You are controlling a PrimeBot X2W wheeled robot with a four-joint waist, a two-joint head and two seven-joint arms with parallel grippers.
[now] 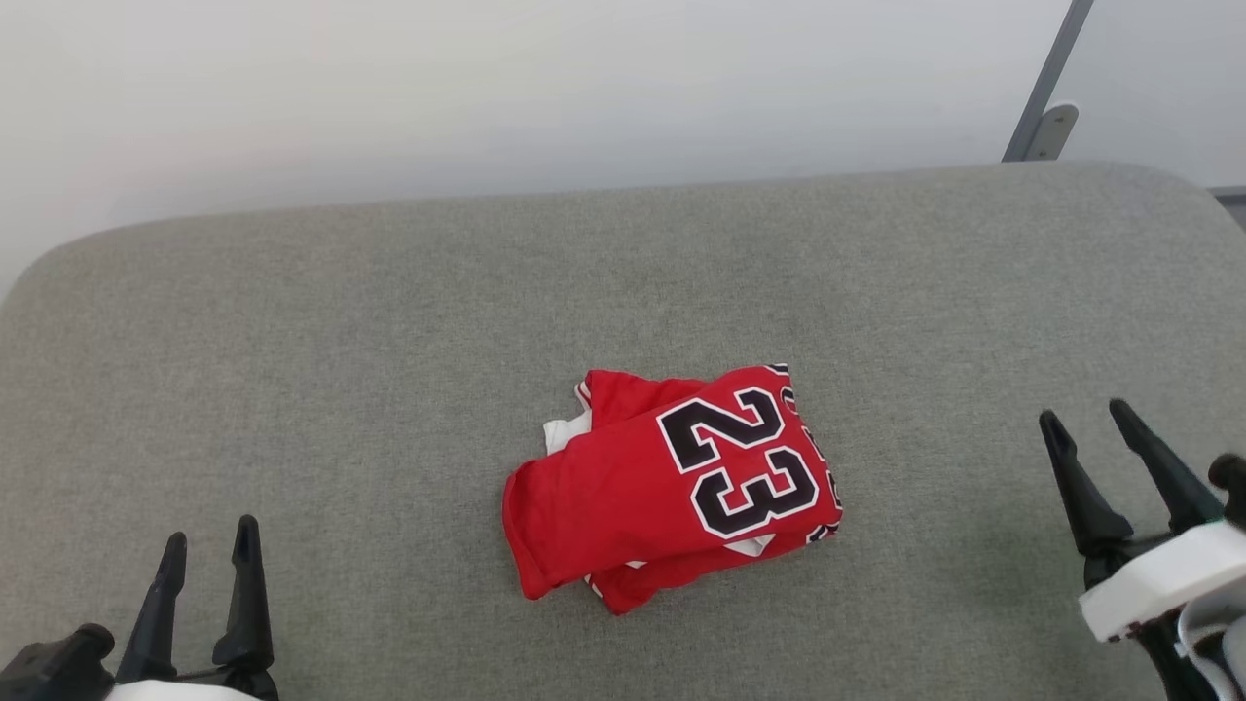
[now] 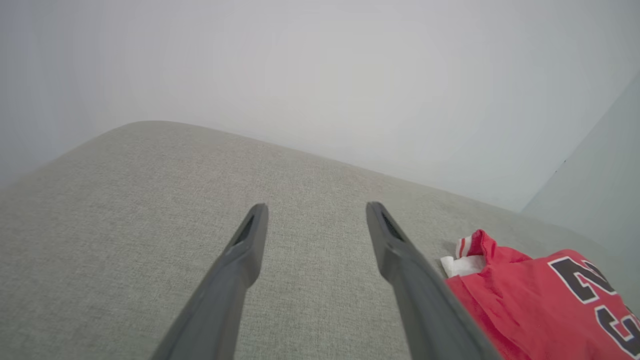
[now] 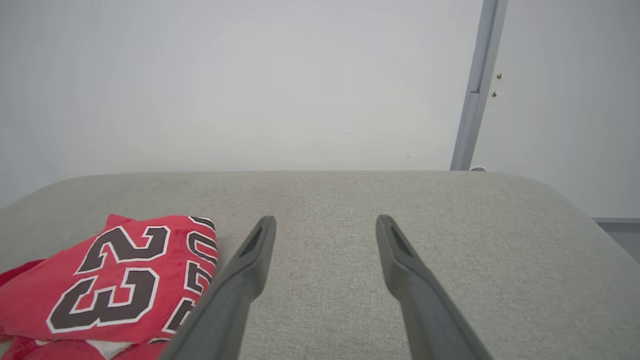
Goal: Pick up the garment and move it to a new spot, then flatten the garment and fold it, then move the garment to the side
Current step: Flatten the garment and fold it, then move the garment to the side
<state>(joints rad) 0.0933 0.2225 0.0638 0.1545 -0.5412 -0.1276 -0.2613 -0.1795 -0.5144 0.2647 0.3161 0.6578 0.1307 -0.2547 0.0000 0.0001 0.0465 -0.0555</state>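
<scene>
Garment [image 1: 672, 482] bunched on cushion [image 1: 389, 341]; left tool [image 1: 210, 529], right tool [image 1: 1082, 411] apart, empty; pole [image 3: 477, 90] in right wrist view.

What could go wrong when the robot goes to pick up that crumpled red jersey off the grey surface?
1. The garment lies bunched in overlapping layers, so a pinch might catch only the top fold, or several, and it could lift as a tangle.
2. The left tool and right tool stand open, well apart from it; a shallow approach might push the cloth along the grey surface instead of gripping it.
</scene>
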